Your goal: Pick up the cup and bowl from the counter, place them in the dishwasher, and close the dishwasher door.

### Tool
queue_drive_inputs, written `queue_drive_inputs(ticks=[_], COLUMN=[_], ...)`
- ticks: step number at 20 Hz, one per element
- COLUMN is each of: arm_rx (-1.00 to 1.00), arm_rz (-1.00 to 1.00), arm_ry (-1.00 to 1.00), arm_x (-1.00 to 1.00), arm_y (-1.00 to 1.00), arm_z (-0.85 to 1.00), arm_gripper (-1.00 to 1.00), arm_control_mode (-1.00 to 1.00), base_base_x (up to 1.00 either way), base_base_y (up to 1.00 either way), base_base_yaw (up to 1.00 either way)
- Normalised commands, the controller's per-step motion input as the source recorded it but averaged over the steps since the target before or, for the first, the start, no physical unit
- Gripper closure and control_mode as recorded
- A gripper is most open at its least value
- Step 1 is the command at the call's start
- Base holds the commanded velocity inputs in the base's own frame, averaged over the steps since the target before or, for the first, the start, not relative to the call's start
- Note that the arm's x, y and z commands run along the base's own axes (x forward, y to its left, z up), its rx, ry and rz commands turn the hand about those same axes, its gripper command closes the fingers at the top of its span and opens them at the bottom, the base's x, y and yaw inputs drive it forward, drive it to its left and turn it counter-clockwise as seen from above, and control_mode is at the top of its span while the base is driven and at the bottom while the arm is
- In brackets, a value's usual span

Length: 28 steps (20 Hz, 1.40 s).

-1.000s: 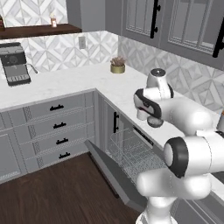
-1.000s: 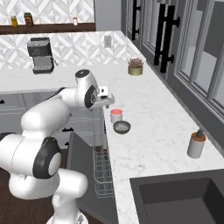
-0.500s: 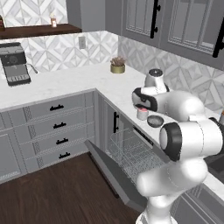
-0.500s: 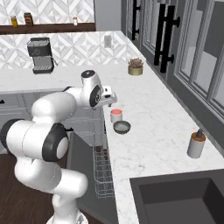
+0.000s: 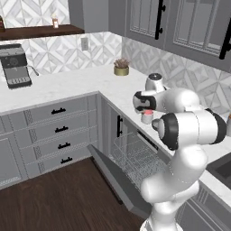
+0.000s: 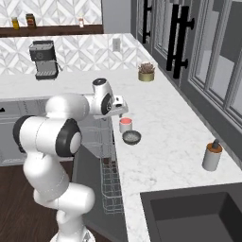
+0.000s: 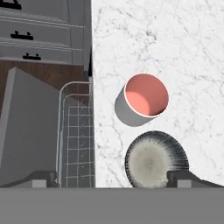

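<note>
Centre frame on the counter (image 7: 183,52): cup (image 7: 142,99) upright, mouth up; bowl (image 7: 155,160) just below, rim up, near open dishwasher (image 7: 76,140). Gripper (image 6: 120,113) above, jaws wide, holding nothing.

Counter (image 7: 183,52) looks like polished white marble with faint grey veins. Cup (image 7: 142,100) is matte grey outside, smooth coral inside. Bowl (image 7: 156,160) has a speckled, maybe ceramic, glaze. Dishwasher (image 7: 76,140) rack is thin metal wire, door (image 7: 28,131) flat matte grey.
</note>
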Motion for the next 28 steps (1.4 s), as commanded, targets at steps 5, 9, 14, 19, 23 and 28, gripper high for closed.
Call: queue_drive_inputs(ticks=[5,9,14,19,23,28], arm_rx=[0.0,0.0,0.0,0.0,0.0,0.0], arm_rz=[0.0,0.0,0.0,0.0,0.0,0.0], arm_ry=[0.0,0.04,0.02,0.0,0.0,0.01], arm_x=[0.26,0.29,0.33,0.34,0.4,0.1], arm_y=[-0.03,-0.06,-0.2,-0.01,0.0,0.0], arm_z=[-0.25,-0.26,-0.27,-0.18,-0.12,-0.25], arm_gripper=[-1.0,-1.0,-1.0,-1.0,-1.0,-1.0], arm_control_mode=[-1.0,-1.0,-1.0,-1.0,-1.0,-1.0], base_base_x=[0.0,0.0,0.0,0.0,0.0,0.0], base_base_y=[0.0,0.0,0.0,0.0,0.0,0.0], base_base_yaw=[0.0,0.0,0.0,0.0,0.0,0.0])
